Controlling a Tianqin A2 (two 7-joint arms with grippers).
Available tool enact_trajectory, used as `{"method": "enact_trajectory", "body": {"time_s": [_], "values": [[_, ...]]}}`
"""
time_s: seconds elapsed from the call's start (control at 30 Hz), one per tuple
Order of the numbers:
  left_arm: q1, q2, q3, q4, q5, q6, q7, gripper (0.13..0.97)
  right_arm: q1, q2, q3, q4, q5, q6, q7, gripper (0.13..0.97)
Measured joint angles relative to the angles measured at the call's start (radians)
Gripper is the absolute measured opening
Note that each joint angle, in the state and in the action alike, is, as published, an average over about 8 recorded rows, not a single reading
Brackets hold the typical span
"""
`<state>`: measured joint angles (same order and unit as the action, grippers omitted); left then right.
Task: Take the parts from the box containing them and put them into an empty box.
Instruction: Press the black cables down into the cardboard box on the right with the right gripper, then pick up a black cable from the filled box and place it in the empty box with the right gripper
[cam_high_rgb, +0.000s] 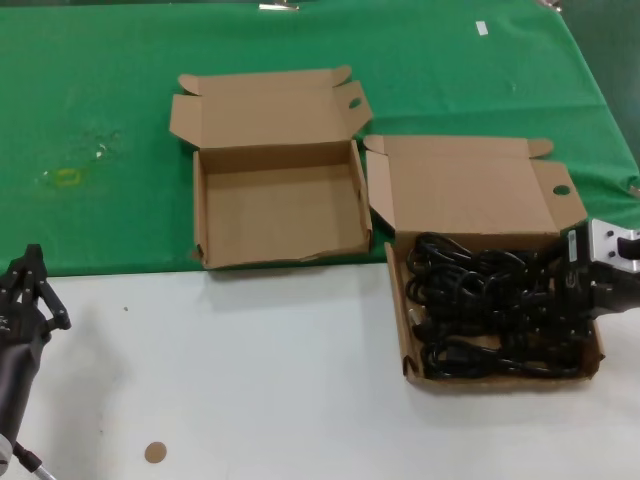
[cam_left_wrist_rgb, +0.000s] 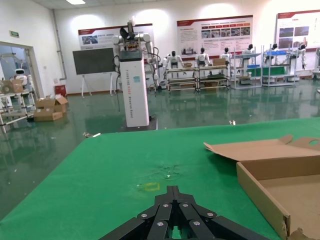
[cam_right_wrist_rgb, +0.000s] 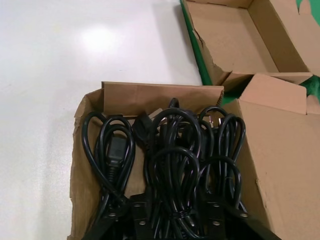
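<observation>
Left end effector (cam_left_wrist_rgb: 172, 231) low over green cloth (cam_left_wrist_rgb: 125, 170); empty box (cam_left_wrist_rgb: 280, 185) beside.

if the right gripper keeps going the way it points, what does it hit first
Most likely the black cables right beneath it in the longer box. The right gripper is already down among the coils, so contact looks near, though the exact depth is unclear.

I see two boxes of brown corrugated cardboard, matt and papery: the narrower box (cam_high_rgb: 575, 215) and the wider squarish box (cam_high_rgb: 270, 115), whose near wall looks torn and ragged. The power cables (cam_high_rgb: 490, 310) wear smooth black rubbery sheathing with a faint sheen on their moulded plugs. Green cloth (cam_high_rgb: 90, 90) looks matt, felt-like. The white tabletop (cam_high_rgb: 260, 380) is smooth and slightly glossy. My right gripper (cam_high_rgb: 570, 290) shows black plastic against a silvery metal housing.
</observation>
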<state>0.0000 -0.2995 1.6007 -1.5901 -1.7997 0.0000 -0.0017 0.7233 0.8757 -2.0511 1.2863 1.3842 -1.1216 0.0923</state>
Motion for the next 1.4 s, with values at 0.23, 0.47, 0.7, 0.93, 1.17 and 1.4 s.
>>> {"method": "enact_trajectory", "body": {"time_s": [0.23, 0.47, 0.7, 0.93, 1.17, 1.4], "values": [[0.0, 0.0, 0.0, 0.0, 0.0, 0.0, 0.0, 0.144, -0.008, -0.001, 0.005, 0.002, -0.007, -0.004, 0.001, 0.35], [0.0, 0.0, 0.0, 0.0, 0.0, 0.0, 0.0, 0.144, -0.002, -0.004, 0.009, -0.007, -0.012, -0.009, -0.006, 0.243], [0.0, 0.0, 0.0, 0.0, 0.0, 0.0, 0.0, 0.144, 0.018, 0.004, 0.016, 0.001, -0.009, -0.035, 0.0, 0.223], [0.0, 0.0, 0.0, 0.0, 0.0, 0.0, 0.0, 0.144, 0.077, 0.009, 0.018, 0.005, -0.007, -0.084, 0.0, 0.208], [0.0, 0.0, 0.0, 0.0, 0.0, 0.0, 0.0, 0.144, 0.183, -0.018, 0.008, -0.01, -0.024, -0.131, -0.003, 0.207], [0.0, 0.0, 0.0, 0.0, 0.0, 0.0, 0.0, 0.144, 0.3, -0.086, -0.024, -0.045, -0.063, -0.162, -0.005, 0.207]]}}
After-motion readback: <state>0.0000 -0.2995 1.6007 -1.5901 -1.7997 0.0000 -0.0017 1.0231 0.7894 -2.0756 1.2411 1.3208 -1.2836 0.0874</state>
